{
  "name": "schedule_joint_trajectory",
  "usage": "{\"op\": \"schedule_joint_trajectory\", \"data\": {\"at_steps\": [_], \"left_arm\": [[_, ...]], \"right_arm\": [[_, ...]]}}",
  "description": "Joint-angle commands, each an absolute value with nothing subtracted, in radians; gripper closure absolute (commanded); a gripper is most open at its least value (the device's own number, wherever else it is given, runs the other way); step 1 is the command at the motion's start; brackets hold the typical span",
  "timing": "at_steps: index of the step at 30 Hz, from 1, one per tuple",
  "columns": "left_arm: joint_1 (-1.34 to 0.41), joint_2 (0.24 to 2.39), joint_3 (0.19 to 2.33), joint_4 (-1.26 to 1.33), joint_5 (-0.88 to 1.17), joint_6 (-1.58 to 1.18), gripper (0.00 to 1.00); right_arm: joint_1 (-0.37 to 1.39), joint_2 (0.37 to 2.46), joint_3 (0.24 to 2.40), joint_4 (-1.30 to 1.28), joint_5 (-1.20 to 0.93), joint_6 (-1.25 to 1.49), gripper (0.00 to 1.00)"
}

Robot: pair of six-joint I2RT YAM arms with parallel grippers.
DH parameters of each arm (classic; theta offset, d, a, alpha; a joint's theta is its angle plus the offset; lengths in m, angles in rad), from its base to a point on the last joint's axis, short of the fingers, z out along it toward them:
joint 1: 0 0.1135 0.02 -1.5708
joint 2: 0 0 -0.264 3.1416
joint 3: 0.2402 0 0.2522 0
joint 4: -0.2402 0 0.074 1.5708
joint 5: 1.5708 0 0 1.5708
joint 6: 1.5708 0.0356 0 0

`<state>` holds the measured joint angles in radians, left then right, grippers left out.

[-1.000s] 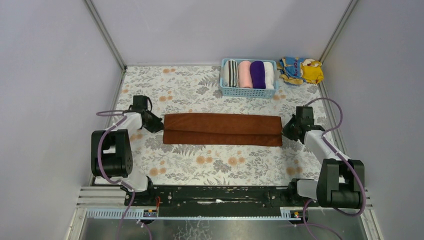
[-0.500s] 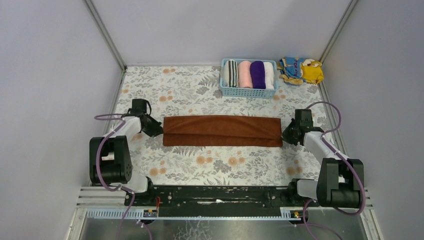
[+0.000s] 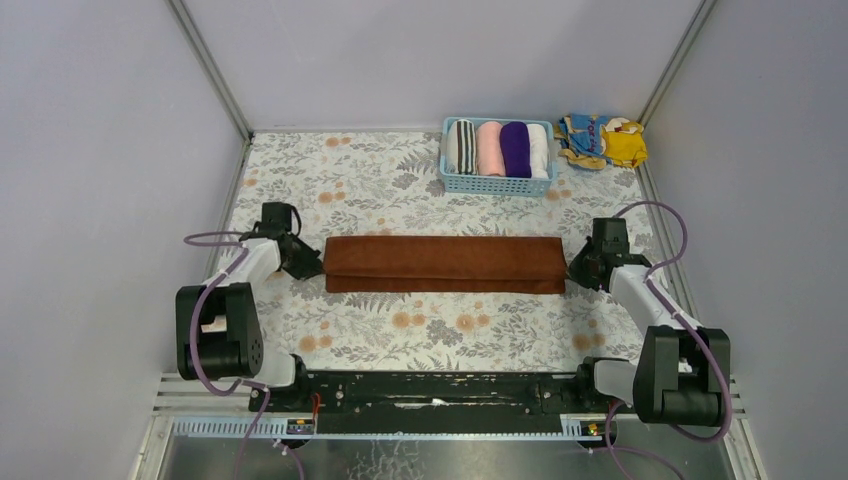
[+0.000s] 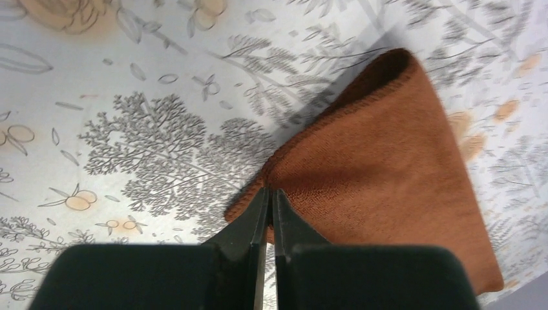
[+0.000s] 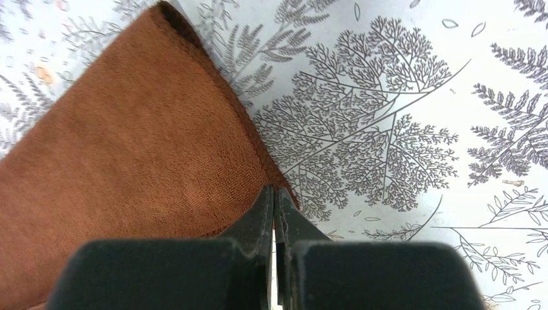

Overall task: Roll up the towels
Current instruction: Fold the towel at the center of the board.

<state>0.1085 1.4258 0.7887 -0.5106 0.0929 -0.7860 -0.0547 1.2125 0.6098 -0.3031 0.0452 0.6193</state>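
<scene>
Terry cloth folded into a long band, the rust-brown towel (image 3: 443,263) lies across the middle of the floral desk (image 3: 380,175), its near end corners apparently pinched by the pressed-together left fingers (image 4: 253,223) and right fingers (image 5: 260,216), likely to keep the fold even before rolling

We see a table (image 3: 370,180) covered with a grey and orange floral print. Near its far right corner stands a blue basket (image 3: 497,185) with latticed walls. Inside it, rolled towels lie side by side: a striped one (image 3: 461,146) at the left end, a pink one (image 3: 489,148) touching it, and a white one (image 3: 539,150) at the right end. Just beside the basket, in the far right corner itself, we find a crumpled yellow-and-blue cloth (image 3: 602,140). Plain pale walls (image 3: 450,60) close in the table on three sides. A black rail (image 3: 430,390) runs along the near edge.
</scene>
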Motion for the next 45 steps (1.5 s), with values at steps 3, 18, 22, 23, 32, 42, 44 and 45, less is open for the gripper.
{"op": "schedule_joint_trajectory", "data": {"at_steps": [3, 18, 22, 23, 32, 42, 44, 45], "left_arm": [[0.122, 1.446, 0.706, -0.489, 0.078, -0.784, 1.00], [0.123, 1.358, 0.734, -0.552, 0.039, -0.770, 1.00], [0.122, 1.324, 0.734, -0.579, 0.039, -0.760, 1.00], [0.122, 1.319, 0.727, -0.580, 0.046, -0.759, 1.00], [0.122, 1.346, 0.631, -0.538, 0.076, -0.779, 1.00], [0.122, 1.323, 0.601, -0.545, 0.079, -0.807, 0.87], [0.123, 1.251, 0.617, -0.586, 0.061, -0.801, 0.82], [0.123, 1.219, 0.627, -0.610, 0.052, -0.797, 0.78]], "right_arm": [[-0.072, 1.289, 0.582, -0.285, 0.098, 0.602, 1.00], [-0.079, 1.271, 0.637, -0.331, 0.111, 0.604, 1.00], [-0.080, 1.249, 0.650, -0.355, 0.111, 0.605, 1.00], [-0.081, 1.247, 0.654, -0.361, 0.111, 0.605, 1.00], [-0.081, 1.225, 0.625, -0.386, 0.067, 0.607, 0.99], [-0.082, 1.263, 0.618, -0.391, 0.044, 0.598, 0.80], [-0.081, 1.223, 0.637, -0.419, 0.045, 0.582, 0.74], [-0.081, 1.203, 0.647, -0.435, 0.049, 0.573, 0.71]]}}
